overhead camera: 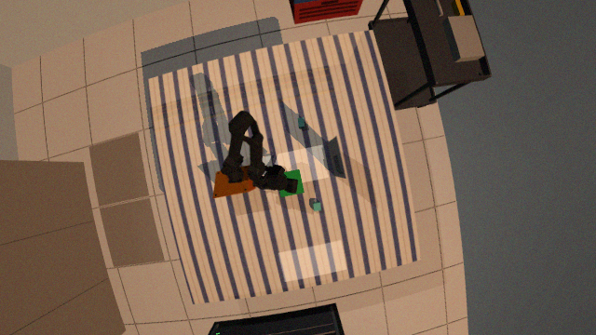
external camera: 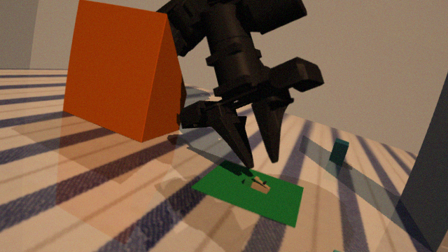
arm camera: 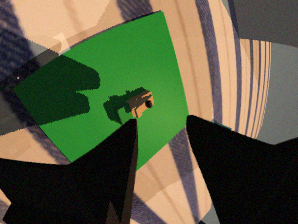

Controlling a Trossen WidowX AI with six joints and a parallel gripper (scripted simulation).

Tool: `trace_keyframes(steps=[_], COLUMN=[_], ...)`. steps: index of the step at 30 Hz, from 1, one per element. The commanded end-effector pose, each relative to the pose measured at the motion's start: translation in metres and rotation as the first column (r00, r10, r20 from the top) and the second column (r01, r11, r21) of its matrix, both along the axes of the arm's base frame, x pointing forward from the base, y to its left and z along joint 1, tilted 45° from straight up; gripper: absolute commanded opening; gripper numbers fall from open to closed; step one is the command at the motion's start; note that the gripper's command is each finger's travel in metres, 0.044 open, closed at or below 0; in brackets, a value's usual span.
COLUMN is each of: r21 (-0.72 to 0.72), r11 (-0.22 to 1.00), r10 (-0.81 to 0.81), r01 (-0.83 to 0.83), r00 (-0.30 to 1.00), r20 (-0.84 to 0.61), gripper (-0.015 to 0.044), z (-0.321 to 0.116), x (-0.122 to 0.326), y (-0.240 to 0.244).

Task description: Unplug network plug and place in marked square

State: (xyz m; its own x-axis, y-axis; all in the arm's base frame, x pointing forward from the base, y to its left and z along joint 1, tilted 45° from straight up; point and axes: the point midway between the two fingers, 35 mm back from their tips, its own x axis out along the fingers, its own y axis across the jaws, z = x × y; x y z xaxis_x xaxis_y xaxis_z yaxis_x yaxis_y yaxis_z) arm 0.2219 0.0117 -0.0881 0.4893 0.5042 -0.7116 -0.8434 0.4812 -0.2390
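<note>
The plug [external camera: 260, 186] [arm camera: 140, 102] is small and tan with a dark spot. It appears to lie on the green marked square [overhead camera: 298, 175] [external camera: 224, 196] [arm camera: 150, 50], well inside its edges; its exact tilt is hard to tell. My gripper [external camera: 262, 164] [arm camera: 161, 123] is open and empty. Its fingertips stand apart above the plug and do not touch it. The upright panel [overhead camera: 336, 158] [external camera: 427, 175] is dark grey and stands away from the gripper; its socket face is not visible. In the top view the arm hides the plug.
An orange block [overhead camera: 225, 186] [external camera: 112, 63] stands beside the arm's base. One small teal block [overhead camera: 302, 123] [external camera: 339, 152] stands off to the side of the square, and another teal block [overhead camera: 316, 205] lies between the square and the table's lower part in the top view.
</note>
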Motion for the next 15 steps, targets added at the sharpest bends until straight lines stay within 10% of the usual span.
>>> trace_keyframes(steps=[1,15], r21=[0.003,0.003], r11=[1.0,1.0], r10=[0.005,0.004], r01=[-0.005,-0.004], r00=[1.0,1.0], r20=[-0.001,-0.002], gripper=[0.0156,0.0156], z=[0.0023,0.0087], x=[-0.0034,-0.0087], y=[0.0,-0.005])
